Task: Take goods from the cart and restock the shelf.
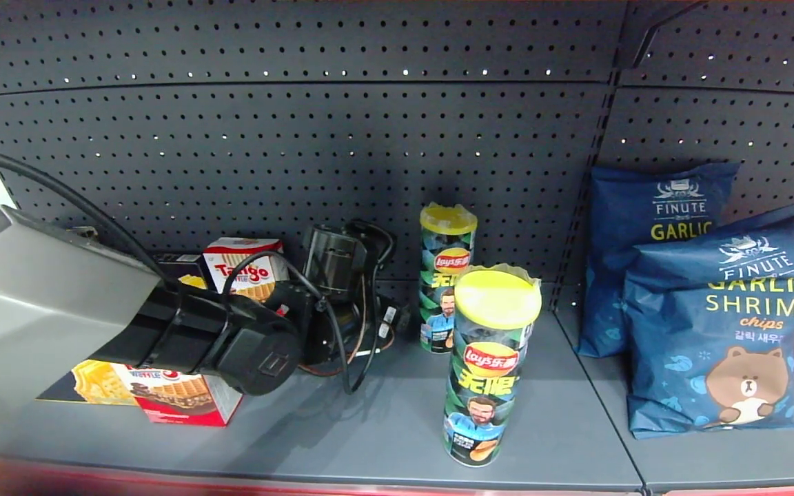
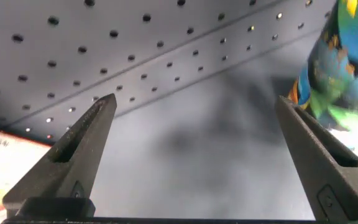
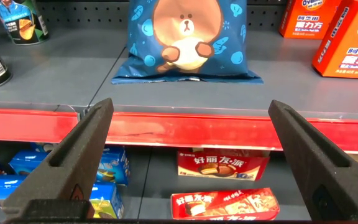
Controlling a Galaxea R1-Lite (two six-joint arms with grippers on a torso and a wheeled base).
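Shelf (image 1: 369,427) bears chip cans (image 1: 490,365) (two), left end effector (image 2: 194,101) and right end effector (image 3: 191,104) gaping empty.

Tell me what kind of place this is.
Probably a shop's snack aisle: a pegboard-backed shelf holds chip cans and blue snack bags, and a red rail fronts it, with boxed goods below.

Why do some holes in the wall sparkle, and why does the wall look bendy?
Head view: some pegboard holes glow, likely light from behind; its seam bows, a wide-lens effect. Left wrist view: glowing holes too, a soft shadow on the shelf.
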